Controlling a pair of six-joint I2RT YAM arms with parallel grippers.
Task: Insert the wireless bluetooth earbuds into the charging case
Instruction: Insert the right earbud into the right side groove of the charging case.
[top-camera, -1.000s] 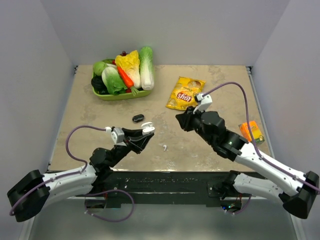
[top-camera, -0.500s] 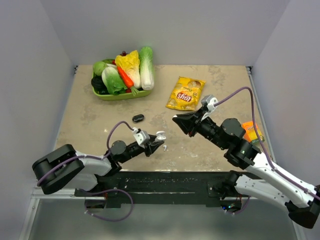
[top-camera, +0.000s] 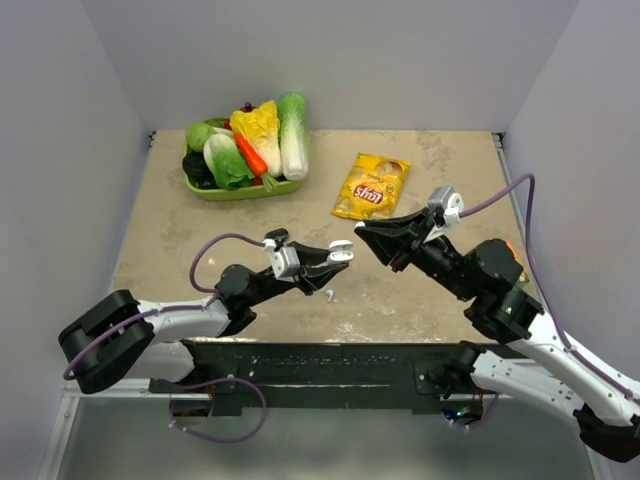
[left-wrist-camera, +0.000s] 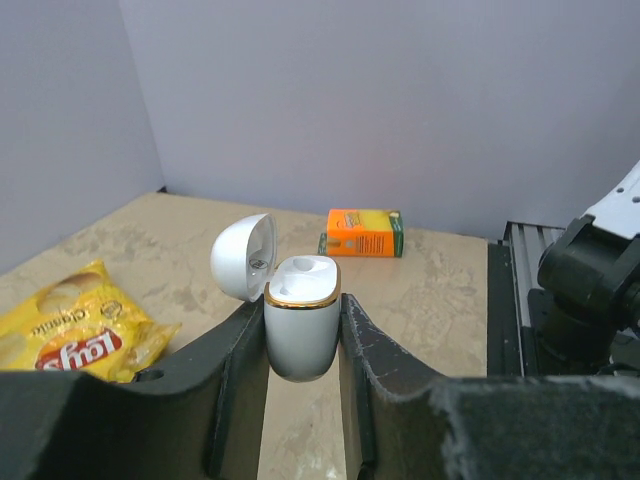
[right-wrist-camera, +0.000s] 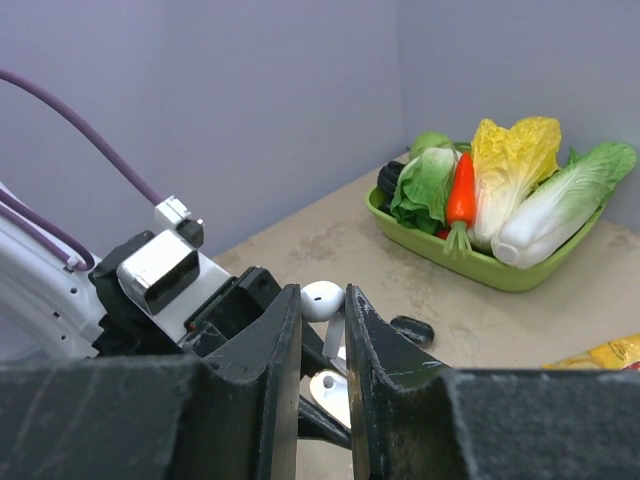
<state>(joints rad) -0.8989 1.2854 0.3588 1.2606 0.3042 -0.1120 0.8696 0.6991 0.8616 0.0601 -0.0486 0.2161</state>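
Note:
My left gripper (left-wrist-camera: 302, 335) is shut on the white, gold-rimmed charging case (left-wrist-camera: 301, 318) and holds it upright above the table. Its lid (left-wrist-camera: 243, 256) is open and both sockets look empty. In the top view the case (top-camera: 342, 249) sits at the left gripper's (top-camera: 336, 256) tip, close to the right gripper (top-camera: 362, 232). My right gripper (right-wrist-camera: 322, 308) is shut on a white stemmed earbud (right-wrist-camera: 321, 299), stem down, well above the open case (right-wrist-camera: 330, 388). A second white earbud (top-camera: 328, 291) lies on the table under the left gripper.
A small dark rounded object (right-wrist-camera: 412, 330) lies on the table behind the grippers. A green basket (top-camera: 240, 191) of vegetables stands at the back left. A yellow chips bag (top-camera: 372, 185) lies at the back centre. An orange box (left-wrist-camera: 362, 232) lies at the right.
My left gripper has moved right with the open case, to below the right gripper's tip. The right gripper has tilted over it, still holding the earbud.

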